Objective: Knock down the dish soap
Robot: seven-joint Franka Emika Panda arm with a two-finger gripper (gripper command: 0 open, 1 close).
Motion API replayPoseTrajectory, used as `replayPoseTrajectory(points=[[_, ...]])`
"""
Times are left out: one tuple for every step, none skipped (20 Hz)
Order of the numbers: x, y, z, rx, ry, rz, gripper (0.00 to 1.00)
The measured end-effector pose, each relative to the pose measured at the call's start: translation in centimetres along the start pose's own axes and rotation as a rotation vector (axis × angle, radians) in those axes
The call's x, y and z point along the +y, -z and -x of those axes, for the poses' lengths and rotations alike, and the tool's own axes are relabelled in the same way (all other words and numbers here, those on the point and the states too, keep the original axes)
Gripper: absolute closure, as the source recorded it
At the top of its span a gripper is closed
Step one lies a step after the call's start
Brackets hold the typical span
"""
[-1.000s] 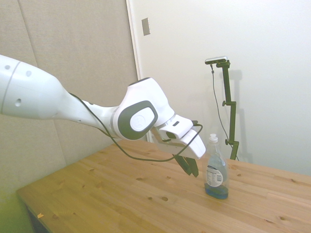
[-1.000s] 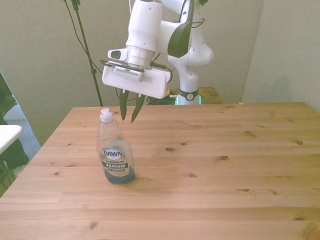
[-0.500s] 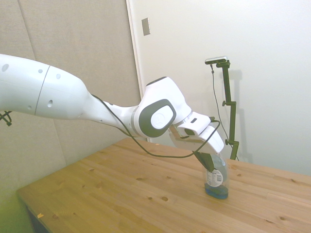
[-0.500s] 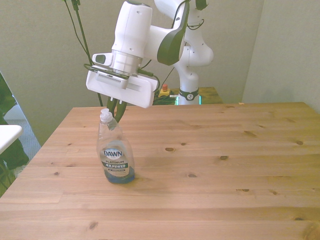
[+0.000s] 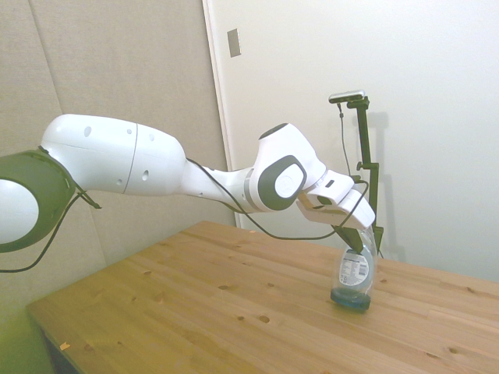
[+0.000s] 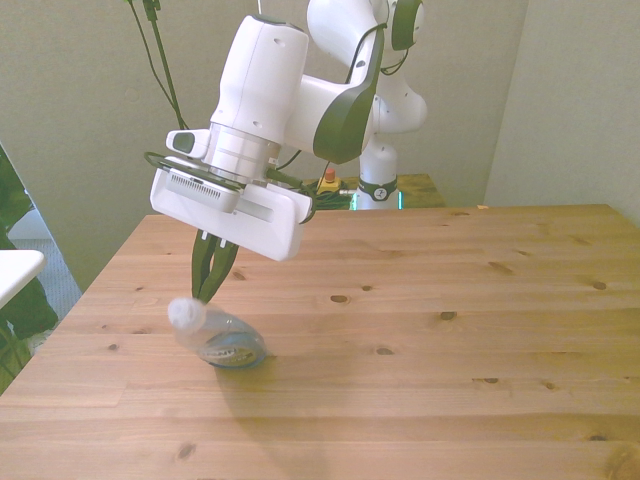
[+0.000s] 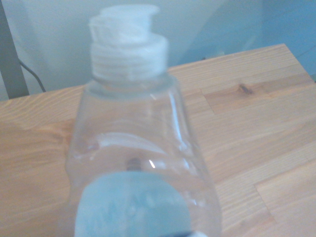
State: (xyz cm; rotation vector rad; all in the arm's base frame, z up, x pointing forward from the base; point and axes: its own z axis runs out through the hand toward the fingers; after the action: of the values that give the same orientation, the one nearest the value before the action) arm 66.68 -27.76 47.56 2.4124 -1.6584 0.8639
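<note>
The dish soap (image 6: 218, 336) is at the front view's left part of the wooden table (image 6: 450, 360). It is tipped far over, blurred, with its white cap (image 6: 186, 313) pointing to the front view's left and its base with the blue liquid on the wood; in the side view the dish soap (image 5: 355, 273) leans less. Just behind it, the gripper (image 6: 212, 285) hangs with its dark fingers close together, nearly shut, holding nothing, the tips just above the bottle's shoulder. In the wrist view the clear bottle (image 7: 138, 163) fills about half the picture.

Lab: robot arm (image 5: 156, 167) at bare wooden table (image 6: 450, 350).
</note>
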Motion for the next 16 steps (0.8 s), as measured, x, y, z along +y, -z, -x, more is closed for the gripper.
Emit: replayPoseTrajectory(points=[[-0.1, 0.1, 0.0, 0.001, -0.001, -0.003, 1.0], [-0.2, 0.2, -0.1, 0.003, -0.004, -0.006, 1.0], [-0.2, 0.4, -0.3, 0.004, -0.008, -0.009, 1.0], [-0.2, 0.4, -0.4, 0.002, -0.014, -0.013, 1.0], [-0.2, 0.5, -0.4, -0.001, -0.019, -0.015, 1.0], [-0.2, 0.5, -0.4, -0.003, -0.022, -0.018, 1.0], [-0.3, 0.6, -0.3, -0.005, -0.024, -0.02, 1.0], [-0.4, 0.6, -0.3, -0.008, -0.025, -0.023, 1.0], [-0.5, 0.7, -0.2, -0.009, -0.024, -0.025, 1.0], [-0.6, 0.9, 0.0, -0.011, -0.022, -0.028, 1.0], [-0.7, 1.1, 0.1, -0.013, -0.019, -0.032, 1.0], [-0.8, 1.4, 0.4, -0.018, -0.015, -0.035, 1.0], [-0.8, 1.7, 0.8, -0.028, -0.008, -0.037, 1.0], [-0.9, 2.1, 1.3, -0.043, 0.0, -0.04, 1.0], [-0.9, 2.4, 1.8, -0.06, 0.008, -0.04, 1.0], [-0.8, 2.9, 2.4, -0.075, 0.016, -0.04, 1.0]])
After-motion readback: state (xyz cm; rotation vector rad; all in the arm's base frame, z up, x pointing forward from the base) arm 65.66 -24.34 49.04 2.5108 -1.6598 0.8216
